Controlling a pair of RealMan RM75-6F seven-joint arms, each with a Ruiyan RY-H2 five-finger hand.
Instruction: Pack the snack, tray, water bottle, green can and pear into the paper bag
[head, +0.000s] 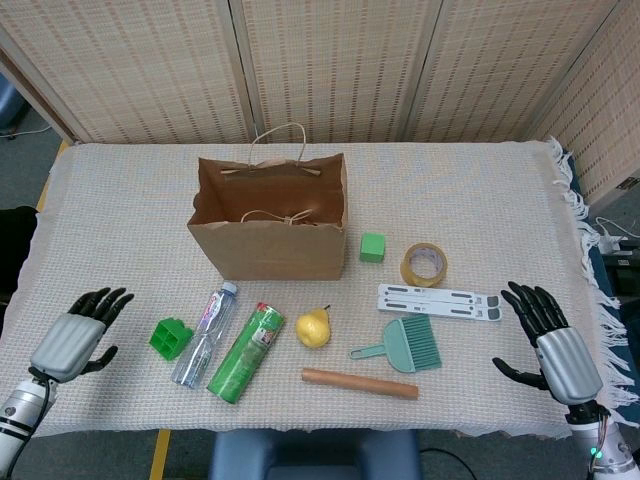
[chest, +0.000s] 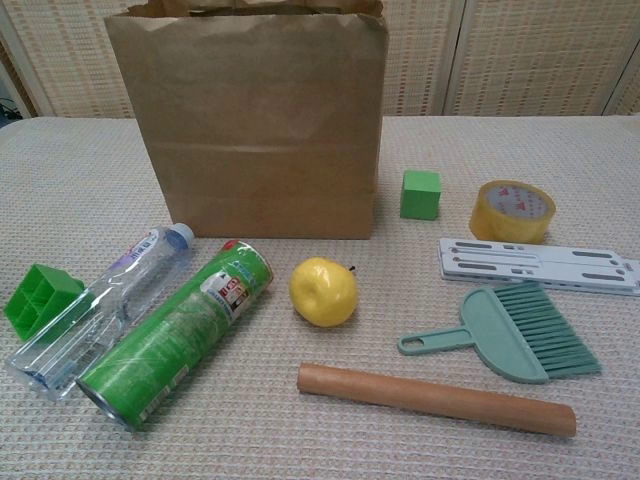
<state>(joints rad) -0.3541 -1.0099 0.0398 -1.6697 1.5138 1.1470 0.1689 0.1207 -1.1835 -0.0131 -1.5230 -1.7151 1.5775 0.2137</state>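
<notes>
Woven cloth over the bench (head: 120, 190), cane screens behind.

Nearest, at the front left edge: left robot hand (head: 75, 335), released, fingers spread, nothing in it. At the front right corner: right robot hand (head: 553, 340), likewise released and holding nothing. Neither shown in the chest view.

Just right of the left robot hand, and nearest to it: tray (head: 171, 338), small, green, ribbed, flat on the cloth. Touching it on the far side from that hand: bottle (head: 205, 321), lying down, long axis running away and slightly right, cap toward the bag. Just beyond that: can (head: 247, 352), also lying, roughly parallel, open end toward the front edge. Further right still: pear (head: 313, 327), stem up. Snack not seen on the bench; possibly already in the bag, though the interior tells too little.

Judgement: left robot hand far nearer all four; right one well apart from them.

Between the right robot hand and the pear: wooden roller (head: 360, 383), brush (head: 404, 345), white strip (head: 439, 300); farther back, tape (head: 424, 264) and green cube (head: 372, 247).

Farthest, up and right of the left robot hand: bag (head: 270, 245), upright, mouth open, one handle folded in. Tray-to-bag path apparently unobstructed; bottle against the tray likely to shift under a careless grasp.
</notes>
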